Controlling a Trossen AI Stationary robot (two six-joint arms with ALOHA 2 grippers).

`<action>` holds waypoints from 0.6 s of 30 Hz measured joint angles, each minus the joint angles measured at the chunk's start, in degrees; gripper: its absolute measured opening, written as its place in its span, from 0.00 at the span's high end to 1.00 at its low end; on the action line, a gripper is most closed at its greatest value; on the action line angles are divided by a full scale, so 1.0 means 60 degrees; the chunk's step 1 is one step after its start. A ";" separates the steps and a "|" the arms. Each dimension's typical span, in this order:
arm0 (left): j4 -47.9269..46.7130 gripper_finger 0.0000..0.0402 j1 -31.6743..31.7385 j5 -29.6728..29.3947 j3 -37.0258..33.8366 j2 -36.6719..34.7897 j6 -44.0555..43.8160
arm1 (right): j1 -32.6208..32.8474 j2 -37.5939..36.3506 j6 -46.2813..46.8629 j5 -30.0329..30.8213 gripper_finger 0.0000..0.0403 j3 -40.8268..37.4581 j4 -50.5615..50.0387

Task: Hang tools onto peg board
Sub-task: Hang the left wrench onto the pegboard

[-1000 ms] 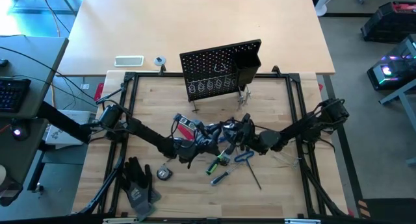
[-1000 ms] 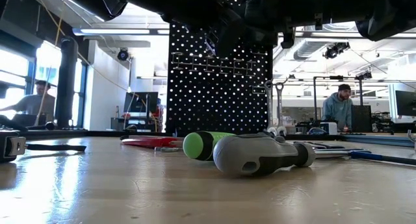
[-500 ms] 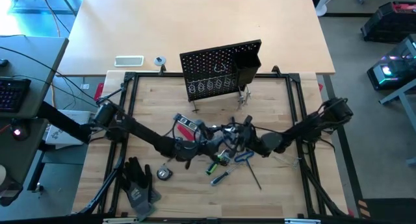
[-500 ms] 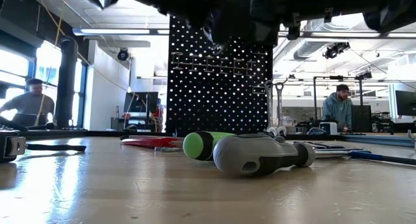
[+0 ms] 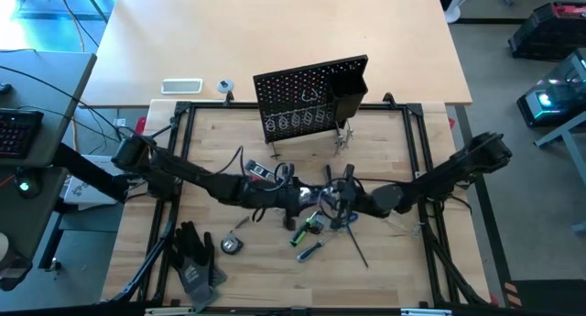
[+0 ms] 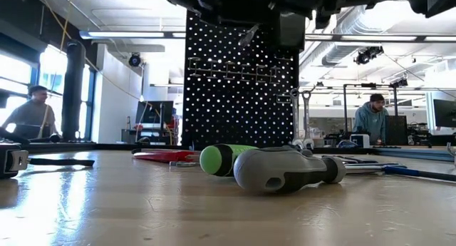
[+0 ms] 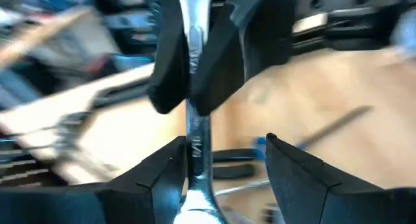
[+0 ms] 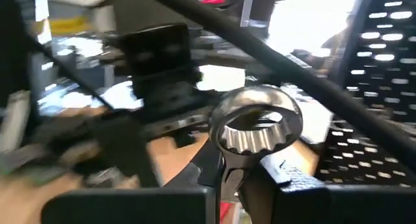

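Note:
Over the middle of the table my right gripper [image 5: 331,199] is shut on a silver wrench [image 7: 195,139]. The wrench's ring end [image 8: 257,130] juts out past the fingers. My left gripper [image 5: 304,202] faces it, open. The wrench's shaft runs between the left fingers [image 7: 170,165], close beside one of them. The black peg board [image 5: 311,101] stands upright at the far side, with two wrenches [image 6: 299,118] hanging at its right edge. Below the grippers a green screwdriver [image 6: 221,159], a grey-handled one [image 6: 285,169] and a blue-handled one [image 5: 309,252] lie on the table. My right gripper pinches the wrench's shaft [image 7: 195,36] between its two fingers. They come about level from the table's right. The wrench runs along the fingers and out past their tips, lifted clear of the table. My left gripper: whether its finger touches the shaft [image 7: 194,156], I cannot tell.
Black work gloves [image 5: 197,256] and a tape measure [image 5: 231,245] lie near the front left. A red-black flat tool [image 5: 261,172] lies left of centre. A white device [image 5: 181,85] sits on the far table. People are in the room beyond.
My left gripper has opened around the wrench's shaft and has gone a little toward the table's front. Both grippers are still above the tools on the table. The wrench stays in my right gripper.

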 joint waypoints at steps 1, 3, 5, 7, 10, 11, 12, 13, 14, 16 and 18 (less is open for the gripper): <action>-0.0142 0.51 0.0161 0.0713 0.0000 -0.0052 -0.0280 | 0.0002 -0.0075 -0.0006 -0.0255 0.92 0.0000 -0.0174; -0.0394 0.51 0.0503 0.2006 0.0000 -0.0095 -0.0850 | -0.0001 -0.0197 -0.0007 -0.0737 0.92 0.0000 -0.0376; -0.0591 0.51 0.0828 0.3162 0.0000 -0.0081 -0.1273 | -0.0001 -0.0350 -0.0039 -0.1273 0.92 0.0000 -0.0640; -0.0657 0.51 0.1124 0.4380 0.0000 -0.0059 -0.1530 | -0.0052 -0.0460 -0.0064 -0.2005 0.92 0.0000 -0.0814; -0.0545 0.52 0.1480 0.5880 0.0000 -0.0040 -0.1894 | -0.0071 -0.0592 -0.0032 -0.2804 0.92 0.0000 -0.1135; -0.0528 0.53 0.1574 0.6256 0.0000 -0.0040 -0.1964 | -0.0063 -0.0621 -0.0037 -0.2971 0.92 0.0000 -0.1218; -0.0515 0.54 0.1663 0.6547 0.0000 -0.0040 -0.2006 | -0.0063 -0.0658 -0.0044 -0.3171 0.92 0.0000 -0.1303; -0.0513 0.56 0.1754 0.6807 0.0000 -0.0040 -0.2048 | -0.0062 -0.0689 -0.0053 -0.3347 0.92 0.0000 -0.1395; -0.0518 0.58 0.1831 0.7081 0.0000 -0.0040 -0.2061 | -0.0060 -0.0714 -0.0075 -0.3403 0.92 0.0000 -0.1419; -0.0521 0.63 0.1941 0.7524 0.0000 -0.0040 -0.2079 | -0.0063 -0.0775 -0.0115 -0.3445 0.92 0.0000 -0.1523; -0.0542 0.67 0.1986 0.7627 0.0000 -0.0040 -0.2099 | -0.0067 -0.0823 -0.0148 -0.3449 0.92 0.0000 -0.1557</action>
